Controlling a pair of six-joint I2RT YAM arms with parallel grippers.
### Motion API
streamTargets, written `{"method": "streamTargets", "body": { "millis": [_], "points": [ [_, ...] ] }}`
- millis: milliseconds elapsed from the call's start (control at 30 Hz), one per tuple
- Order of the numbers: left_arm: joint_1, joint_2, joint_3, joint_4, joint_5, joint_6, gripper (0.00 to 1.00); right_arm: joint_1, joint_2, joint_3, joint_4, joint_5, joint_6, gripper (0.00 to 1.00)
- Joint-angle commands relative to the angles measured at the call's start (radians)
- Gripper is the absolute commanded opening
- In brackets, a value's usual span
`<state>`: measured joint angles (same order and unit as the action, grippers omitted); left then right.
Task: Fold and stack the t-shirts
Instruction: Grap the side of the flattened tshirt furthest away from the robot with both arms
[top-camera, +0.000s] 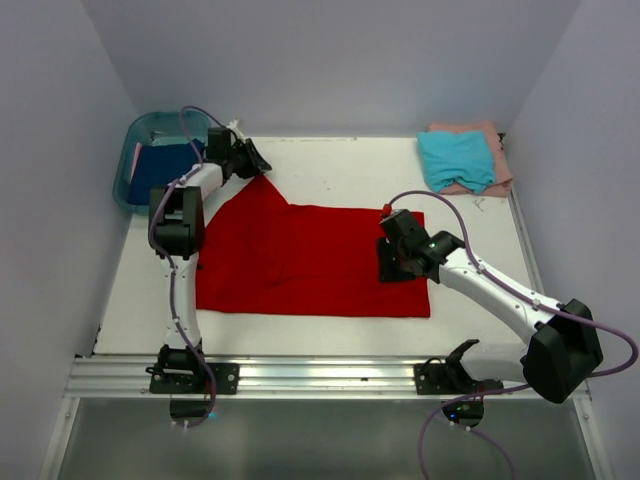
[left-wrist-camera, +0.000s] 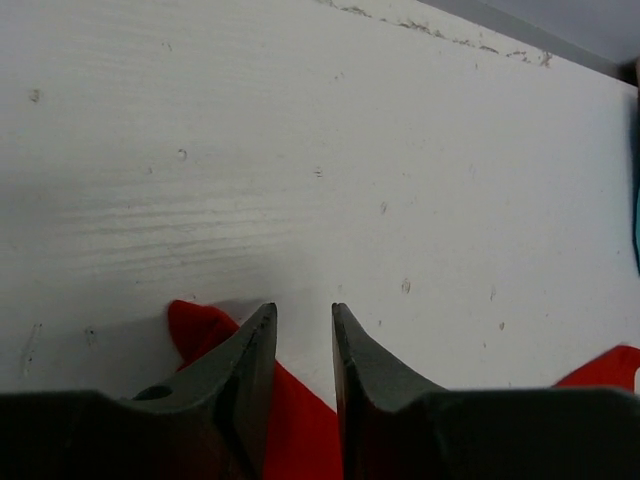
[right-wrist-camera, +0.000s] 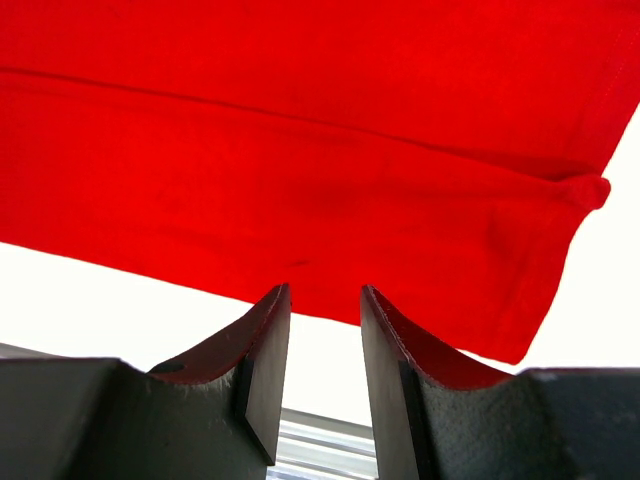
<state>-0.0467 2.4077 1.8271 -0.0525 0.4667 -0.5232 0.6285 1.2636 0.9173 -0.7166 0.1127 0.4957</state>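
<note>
Your red t-shirt (top-camera: 300, 260) lies spread on the worktop (top-camera: 340, 170). Your left tool (left-wrist-camera: 303, 308) sits narrowly parted, gripping nothing, over its far-left corner. Your right tool (right-wrist-camera: 325, 290), likewise released, is at its right edge.

A robotics lab cell: plain walls (top-camera: 330, 60) box in a white table (top-camera: 340, 165) with an aluminium mounting rail (top-camera: 320, 377).

The left arm (top-camera: 182, 215) stands tall from its base, then stretches toward 1 o'clock. The left claw (top-camera: 258, 162) is set low at the far end, fingers (left-wrist-camera: 250, 360) a narrow slit apart. The right arm (top-camera: 500, 295) folds at the elbow and reaches toward 10 o'clock – the right claw (top-camera: 386, 266) tips downward, fingers (right-wrist-camera: 262, 345) likewise slightly parted, nothing between them.
</note>
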Motion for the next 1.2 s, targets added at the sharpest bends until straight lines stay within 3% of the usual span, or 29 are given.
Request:
{"method": "streamTargets", "body": {
  "millis": [0,100,267,500,667,1167],
  "points": [
    [0.004,-0.039,0.011,-0.014,-0.094,0.045,0.32,0.005,-0.02,-0.006,0.002,0.001,-0.011,0.38],
    [0.002,-0.114,-0.067,0.035,-0.169,0.051,0.34,0.005,-0.02,-0.009,0.003,-0.002,-0.009,0.38],
    [-0.001,-0.205,-0.172,0.192,-0.166,0.045,0.46,0.005,-0.018,-0.014,0.009,-0.007,-0.008,0.38],
    [-0.001,-0.259,-0.243,0.261,-0.227,0.057,0.56,0.004,-0.015,-0.02,0.011,-0.005,-0.009,0.38],
    [-0.001,-0.176,-0.131,0.109,-0.289,0.072,0.57,0.005,-0.01,-0.014,0.011,-0.005,-0.009,0.39],
    [-0.021,-0.044,0.026,-0.073,-0.298,0.083,0.54,0.004,-0.015,-0.014,0.002,0.001,-0.006,0.38]
  ]
}}
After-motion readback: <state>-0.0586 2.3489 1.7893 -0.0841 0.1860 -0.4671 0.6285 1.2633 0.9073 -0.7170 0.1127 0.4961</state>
